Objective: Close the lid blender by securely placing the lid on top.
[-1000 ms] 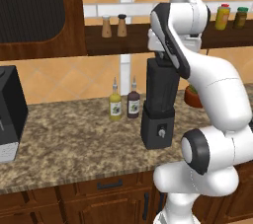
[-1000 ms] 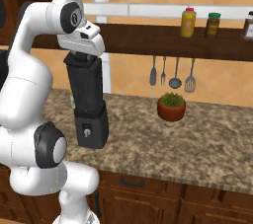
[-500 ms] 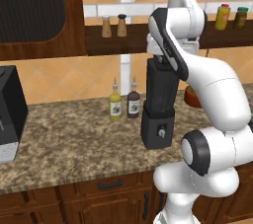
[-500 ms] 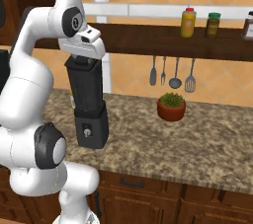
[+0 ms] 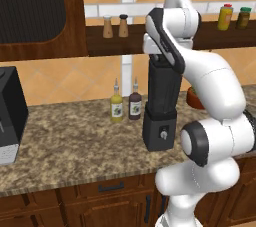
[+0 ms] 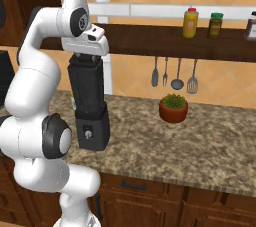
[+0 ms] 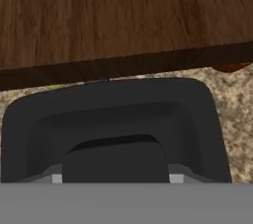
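The blender (image 5: 161, 102) (image 6: 90, 106) stands upright on the granite counter, a black base with a small round knob under a tall dark jar. My gripper (image 5: 159, 60) (image 6: 86, 62) sits directly on the jar's mouth, its hand pointing straight down. The hand view looks down on the lid (image 7: 118, 104), a black squarish cap with rounded corners, lying flat and square below the hand. The fingertips (image 7: 116, 161) are two small light-grey pads with a gap between them, pressed against the lid. The seam between lid and jar rim is hidden by the hand.
Two sauce bottles (image 5: 125, 106) stand behind the blender on the left. A black appliance with a grey panel (image 5: 7, 116) sits at the far left. A potted plant (image 6: 173, 108) and hanging utensils (image 6: 175, 73) are to the right. A wooden shelf (image 7: 123, 16) runs close above.
The hand has sunk slightly lower onto the top of the jar. The blender has stayed where it was.
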Robot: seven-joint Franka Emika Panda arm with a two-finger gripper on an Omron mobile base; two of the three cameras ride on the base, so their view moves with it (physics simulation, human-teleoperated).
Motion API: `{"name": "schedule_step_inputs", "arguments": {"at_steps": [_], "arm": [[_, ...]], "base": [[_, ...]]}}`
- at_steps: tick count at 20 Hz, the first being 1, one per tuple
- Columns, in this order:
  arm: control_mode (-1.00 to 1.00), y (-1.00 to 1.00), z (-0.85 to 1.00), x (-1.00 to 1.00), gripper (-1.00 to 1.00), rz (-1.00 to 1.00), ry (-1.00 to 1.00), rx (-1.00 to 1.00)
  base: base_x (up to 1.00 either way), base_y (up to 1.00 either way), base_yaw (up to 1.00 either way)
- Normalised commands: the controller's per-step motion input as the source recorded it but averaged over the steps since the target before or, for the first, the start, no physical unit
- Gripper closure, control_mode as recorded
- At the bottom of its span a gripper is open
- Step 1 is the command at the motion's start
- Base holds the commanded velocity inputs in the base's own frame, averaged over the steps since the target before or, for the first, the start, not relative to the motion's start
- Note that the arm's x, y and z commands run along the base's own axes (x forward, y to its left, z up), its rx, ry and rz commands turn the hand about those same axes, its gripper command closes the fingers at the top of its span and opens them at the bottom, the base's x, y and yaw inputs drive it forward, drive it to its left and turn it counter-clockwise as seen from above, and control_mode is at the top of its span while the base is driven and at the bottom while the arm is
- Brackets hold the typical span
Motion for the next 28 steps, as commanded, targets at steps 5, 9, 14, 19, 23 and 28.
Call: {"name": "schedule_step_inputs", "arguments": {"at_steps": [5, 9, 14, 19, 23, 28], "arm": [[-1.0, 0.01, -0.27, 0.02, 1.0, 0.22, 0.0, 0.0], [-1.0, 0.0, -0.25, -0.13, 1.0, 0.14, 0.0, -0.01], [-1.0, 0.03, -0.09, 0.03, 1.0, -0.01, 0.05, -0.01], [-1.0, 0.12, 0.0, -0.14, 1.0, -0.19, 0.08, 0.0], [-1.0, 0.01, -0.01, -0.24, 1.0, -0.24, 0.13, 0.0], [-1.0, 0.0, -0.33, -0.17, 1.0, -0.11, 0.03, 0.0]], "base": [[0.0, 0.0, 0.0], [0.0, 0.0, 0.0], [0.0, 0.0, 0.0], [0.0, 0.0, 0.0], [0.0, 0.0, 0.0], [0.0, 0.0, 0.0]]}}
